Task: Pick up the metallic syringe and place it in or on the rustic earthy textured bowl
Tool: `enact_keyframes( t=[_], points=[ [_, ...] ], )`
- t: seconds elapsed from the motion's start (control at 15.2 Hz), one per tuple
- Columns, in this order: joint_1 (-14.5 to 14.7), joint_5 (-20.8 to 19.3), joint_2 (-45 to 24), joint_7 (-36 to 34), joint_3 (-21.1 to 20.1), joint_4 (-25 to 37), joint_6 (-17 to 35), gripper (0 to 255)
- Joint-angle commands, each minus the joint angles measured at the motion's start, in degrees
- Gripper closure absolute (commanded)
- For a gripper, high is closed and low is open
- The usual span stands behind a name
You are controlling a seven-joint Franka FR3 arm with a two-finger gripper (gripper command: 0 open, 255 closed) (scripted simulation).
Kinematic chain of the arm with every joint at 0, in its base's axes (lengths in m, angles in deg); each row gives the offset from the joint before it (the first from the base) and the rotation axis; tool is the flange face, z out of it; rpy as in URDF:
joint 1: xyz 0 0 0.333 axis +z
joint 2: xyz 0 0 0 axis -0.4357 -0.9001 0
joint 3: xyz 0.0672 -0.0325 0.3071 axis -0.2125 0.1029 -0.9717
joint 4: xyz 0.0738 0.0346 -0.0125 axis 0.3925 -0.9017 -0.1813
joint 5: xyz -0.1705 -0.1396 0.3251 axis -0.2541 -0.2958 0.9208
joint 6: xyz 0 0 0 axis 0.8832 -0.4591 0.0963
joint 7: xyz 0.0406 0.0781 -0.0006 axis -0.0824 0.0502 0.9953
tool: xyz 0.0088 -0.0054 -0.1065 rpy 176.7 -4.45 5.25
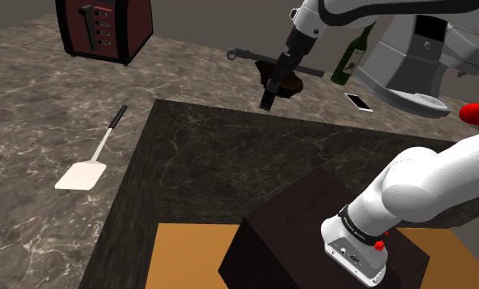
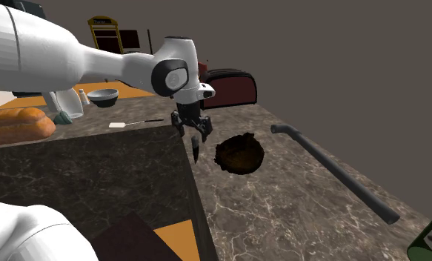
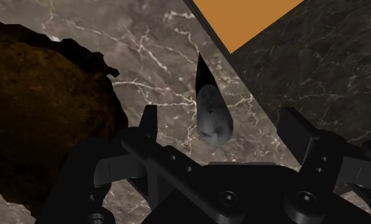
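The syringe (image 3: pixel 212 114) is a grey, tapered body with a dark tip, pointing away from the hand. It sits in line between my gripper's (image 3: pixel 222 124) two black fingers, which stand wide apart and do not touch it. From the side the syringe (image 2: pixel 197 148) shows upright just under the gripper (image 2: pixel 193 132), over the marble counter and beside the bowl. The bowl (image 2: pixel 240 153) is dark brown, rough and ragged-rimmed (image 3: pixel 44 114). In the shoulder view the gripper (image 1: pixel 270 86) hangs in front of the bowl (image 1: pixel 288 80).
A long grey bar tool (image 2: pixel 333 170) lies beyond the bowl. A dark red toaster (image 1: pixel 104 29), a spatula (image 1: pixel 89 160), a green bottle (image 1: pixel 352 53), a phone (image 1: pixel 359 102) and a red object (image 1: pixel 476 113) stand on the counter. The counter's edge (image 2: pixel 184 156) runs close by the gripper.
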Motion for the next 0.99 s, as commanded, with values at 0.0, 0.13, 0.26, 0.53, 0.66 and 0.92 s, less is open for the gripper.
enact_keyframes(
  t=[0.0,0.13,0.26,0.53,0.66,0.92],
  points=[
    [0.03,0.06,-0.37,0.10,0.02,-1.20,1.60,0],
    [0.07,0.13,-1.04,0.14,0.01,-2.60,3.67,0],
    [0.07,0.13,-1.04,0.14,0.01,-2.60,3.67,0],
    [0.07,0.13,-1.04,0.14,0.01,-2.60,3.67,0],
    [0.07,0.13,-1.04,0.14,0.01,-2.59,3.66,0],
    [0.07,0.13,-1.04,0.14,0.01,-2.59,3.66,255]
  ],
)
